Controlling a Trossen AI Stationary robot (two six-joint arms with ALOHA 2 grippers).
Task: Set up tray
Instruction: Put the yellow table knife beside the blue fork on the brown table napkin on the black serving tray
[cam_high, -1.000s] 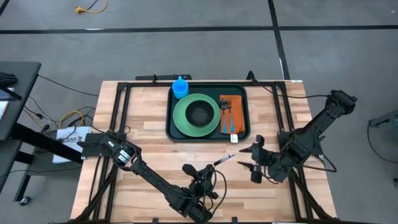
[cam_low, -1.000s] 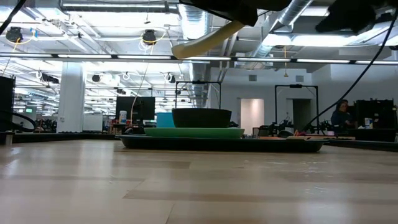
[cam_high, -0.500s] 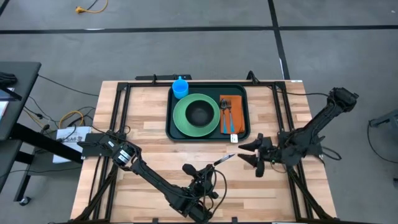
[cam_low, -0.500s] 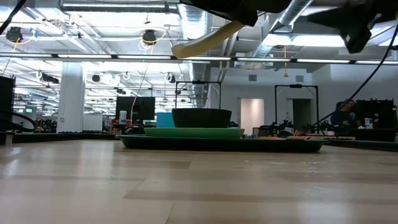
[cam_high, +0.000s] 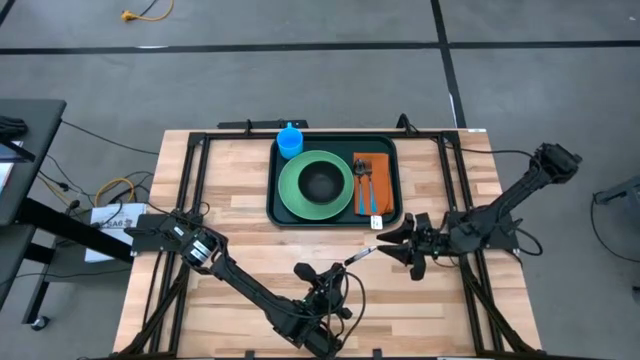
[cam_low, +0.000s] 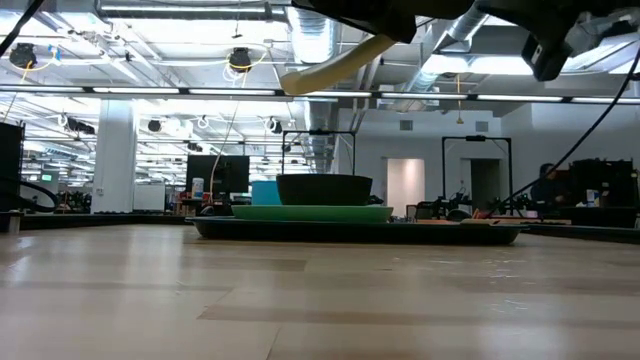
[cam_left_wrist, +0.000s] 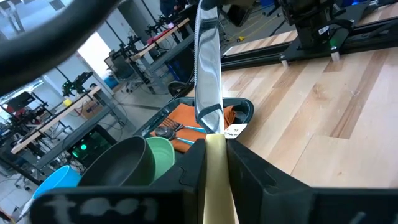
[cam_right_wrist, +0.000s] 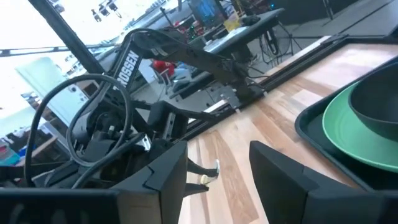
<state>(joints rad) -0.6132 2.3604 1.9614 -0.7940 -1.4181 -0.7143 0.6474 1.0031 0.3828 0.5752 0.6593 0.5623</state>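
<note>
Pale wooden boards make up the table (cam_high: 240, 215), with a wide workshop showing beyond it in the low view. Clamped between the narrowed fingers of the left gripper (cam_high: 335, 277) is a knife (cam_high: 360, 254), gripped by its cream handle so the blade juts forward, pointing toward the right gripper. Just past the blade tip hangs the right gripper (cam_high: 393, 248), its jaws parted with nothing between them, facing the knife as though set for a handover; that is my reading only. On the tray, well beyond the left gripper, a light-green plate (cam_high: 292, 190) carries a dark bowl (cam_high: 320, 181), a blue cup (cam_high: 289, 140) stands at the far corner, and an orange napkin (cam_high: 380, 178) bears a fork (cam_high: 367, 180). Presumably the knife belongs there too.
</note>
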